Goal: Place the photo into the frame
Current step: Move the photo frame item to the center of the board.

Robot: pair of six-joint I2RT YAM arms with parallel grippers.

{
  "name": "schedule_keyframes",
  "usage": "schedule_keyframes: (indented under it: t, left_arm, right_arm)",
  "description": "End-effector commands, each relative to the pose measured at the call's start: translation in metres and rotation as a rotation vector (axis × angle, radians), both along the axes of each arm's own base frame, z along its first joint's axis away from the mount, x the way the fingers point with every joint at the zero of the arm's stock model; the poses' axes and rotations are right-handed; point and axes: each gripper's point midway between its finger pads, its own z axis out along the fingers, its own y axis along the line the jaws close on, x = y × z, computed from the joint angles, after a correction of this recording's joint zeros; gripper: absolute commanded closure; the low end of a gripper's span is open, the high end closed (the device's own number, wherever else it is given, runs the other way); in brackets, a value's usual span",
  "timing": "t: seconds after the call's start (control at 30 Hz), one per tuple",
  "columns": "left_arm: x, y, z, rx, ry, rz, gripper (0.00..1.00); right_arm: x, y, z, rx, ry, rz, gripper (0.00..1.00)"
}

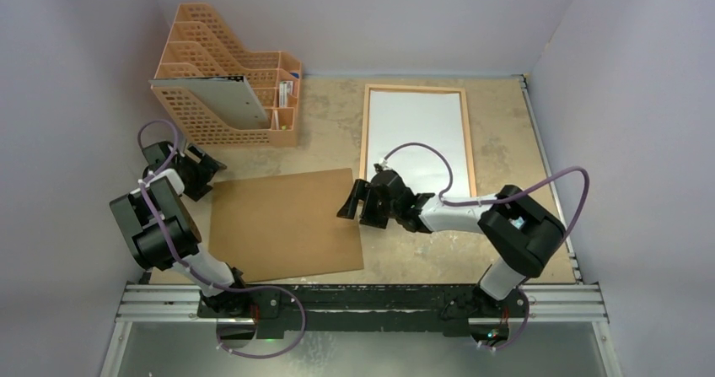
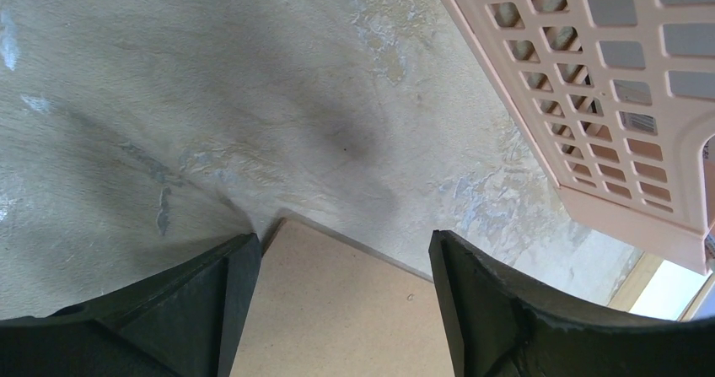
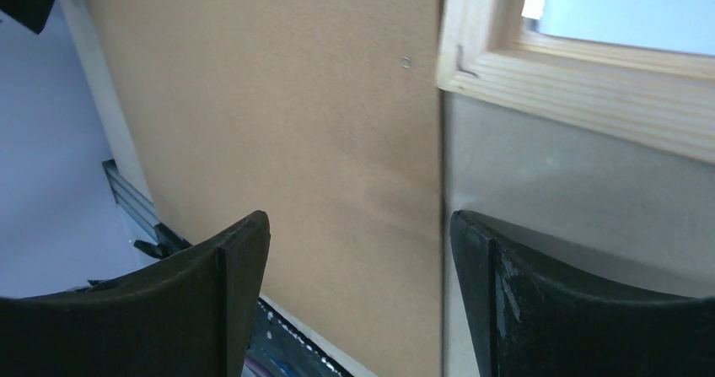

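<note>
Scuffed bench (image 1: 329, 132); left tool (image 2: 341, 246), right tool (image 3: 358, 225) gape empty. Probable photo (image 1: 223, 100) in file rack (image 1: 202, 128): light, floppy, slick; pinch an edge.

Nothing can be read in any view: no text, brand, number or sign. There are only a few label-like spots, all too small or blurred to make out. Thin items (image 1: 287, 88) stand in the orange file rack (image 1: 240, 132) at the upper left of the top view, and their edges carry dark specks that will not resolve into letters. A pale patch (image 2: 641, 124) shows through the rack's lattice at the right edge of the left wrist view. A small white tab (image 3: 532, 4) sits at the inner edge of the frame (image 3: 573, 73), upper right of the right wrist view, and looks blank.
</note>
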Motion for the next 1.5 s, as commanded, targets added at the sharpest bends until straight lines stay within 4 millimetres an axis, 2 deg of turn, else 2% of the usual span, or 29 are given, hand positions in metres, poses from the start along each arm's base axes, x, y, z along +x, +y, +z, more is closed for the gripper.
schedule_keyframes:
  t: [0.0, 0.1, 0.2, 0.4, 0.57, 0.63, 0.8, 0.93, 1.07, 1.27, 1.47]
  left_arm:
    - [-0.080, -0.049, -0.061, -0.181, 0.341, -0.038, 0.21]
    - [-0.083, -0.051, -0.061, -0.195, 0.350, -0.040, 0.21]
    - [-0.089, -0.056, -0.066, -0.226, 0.378, -0.006, 0.19]
    - [-0.088, -0.072, -0.068, -0.316, 0.344, 0.026, 0.21]
    - [-0.082, -0.071, -0.058, -0.306, 0.290, 0.041, 0.22]
    - [-0.079, -0.074, -0.052, -0.321, 0.256, 0.048, 0.22]
    - [-0.073, -0.081, -0.041, -0.357, 0.208, 0.027, 0.23]
    - [-0.061, -0.093, -0.029, -0.392, 0.113, 0.002, 0.25]
    - [-0.051, -0.115, -0.029, -0.394, 0.104, -0.043, 0.26]
    - [-0.046, -0.139, -0.028, -0.428, 0.085, -0.041, 0.27]
    - [-0.035, -0.140, -0.013, -0.383, 0.044, -0.082, 0.27]
  right_arm:
    - [-0.005, 0.018, -0.005, 0.047, -0.023, 0.123, 0.20]
    - [-0.008, 0.028, 0.002, 0.087, -0.026, 0.169, 0.22]
    - [-0.005, 0.035, 0.019, 0.113, -0.061, 0.190, 0.20]
    - [0.008, 0.051, 0.079, 0.232, -0.185, 0.201, 0.18]
    - [0.010, 0.062, 0.121, 0.329, -0.276, 0.244, 0.18]
    - [0.013, 0.062, 0.131, 0.328, -0.295, 0.240, 0.18]
    - [0.015, 0.057, 0.137, 0.315, -0.288, 0.210, 0.18]
    - [0.028, 0.053, 0.138, 0.306, -0.304, 0.166, 0.18]
    - [0.049, 0.048, 0.132, 0.279, -0.302, 0.120, 0.19]
    - [0.078, 0.016, 0.126, 0.248, -0.319, 0.034, 0.20]
    - [0.096, -0.017, 0.108, 0.176, -0.314, -0.032, 0.20]
